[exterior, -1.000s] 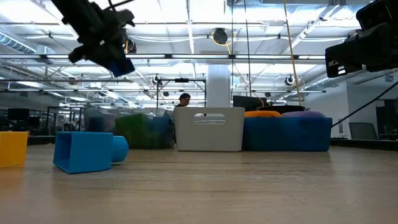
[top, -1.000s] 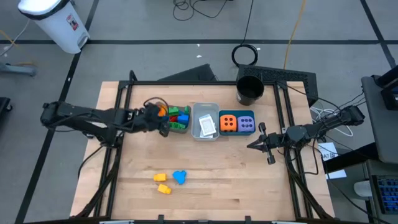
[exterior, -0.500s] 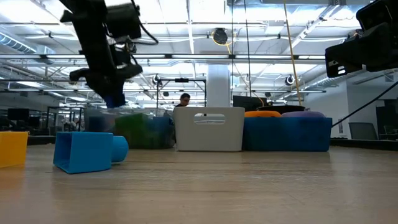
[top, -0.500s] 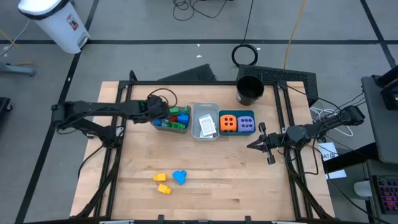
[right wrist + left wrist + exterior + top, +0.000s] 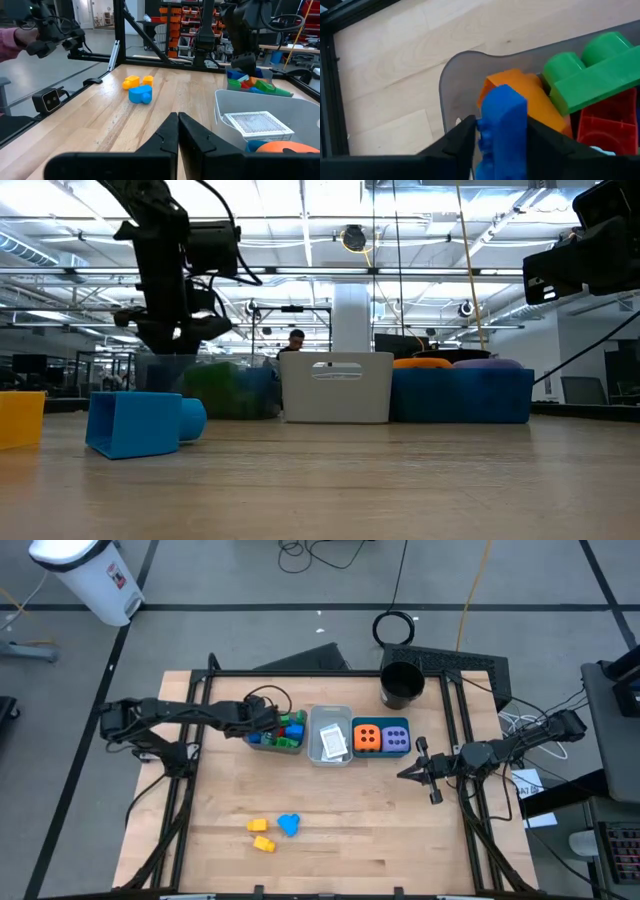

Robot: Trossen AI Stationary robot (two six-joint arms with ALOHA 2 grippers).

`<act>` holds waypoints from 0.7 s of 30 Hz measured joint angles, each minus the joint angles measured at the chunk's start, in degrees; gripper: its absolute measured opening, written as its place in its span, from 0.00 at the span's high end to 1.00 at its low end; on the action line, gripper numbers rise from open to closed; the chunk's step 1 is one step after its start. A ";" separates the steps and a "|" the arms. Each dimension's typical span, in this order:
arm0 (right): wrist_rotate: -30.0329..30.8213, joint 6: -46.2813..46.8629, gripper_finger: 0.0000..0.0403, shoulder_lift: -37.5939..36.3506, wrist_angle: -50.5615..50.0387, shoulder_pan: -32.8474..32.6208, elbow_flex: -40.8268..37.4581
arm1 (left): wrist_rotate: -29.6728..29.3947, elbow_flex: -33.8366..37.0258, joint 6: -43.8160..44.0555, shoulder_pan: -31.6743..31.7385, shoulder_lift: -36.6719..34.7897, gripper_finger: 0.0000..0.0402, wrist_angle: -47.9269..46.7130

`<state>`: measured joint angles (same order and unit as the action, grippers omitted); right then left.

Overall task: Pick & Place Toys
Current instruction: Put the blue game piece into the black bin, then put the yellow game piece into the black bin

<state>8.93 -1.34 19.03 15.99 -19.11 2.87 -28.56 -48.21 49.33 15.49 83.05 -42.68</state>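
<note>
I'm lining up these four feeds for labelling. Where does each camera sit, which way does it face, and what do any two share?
High view: above the table, looking straight down; both arms show, left gripper over the clear bin, right gripper idle.
Low view: at tabletop height, looking across; the left arm descends behind the blue brick.
Left wrist view: looks down past its own fingers into the clear bin; a blue brick sits between them.
Right wrist view: looks across the table past its shut fingers.
Shared: high, low and right wrist views all show the blue brick on the table.
</note>
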 joint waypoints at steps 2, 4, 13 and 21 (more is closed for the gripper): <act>0.00 0.00 0.99 0.02 0.00 0.00 0.00 | 0.05 0.00 -0.17 0.00 -0.41 0.54 -0.24; 0.00 0.00 0.99 0.00 0.00 0.01 0.00 | 0.13 0.00 -0.49 0.00 -1.26 0.46 -0.49; 0.00 0.00 0.99 0.00 0.00 0.00 0.00 | 5.55 0.00 -6.11 -0.18 -8.55 0.28 -0.46; 0.00 0.00 0.99 0.00 0.00 0.02 0.00 | 8.46 0.00 -5.71 -7.68 -19.55 0.27 1.28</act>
<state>8.93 -1.34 19.03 15.99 -19.09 2.87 -20.09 -48.21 43.63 7.80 63.50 -41.41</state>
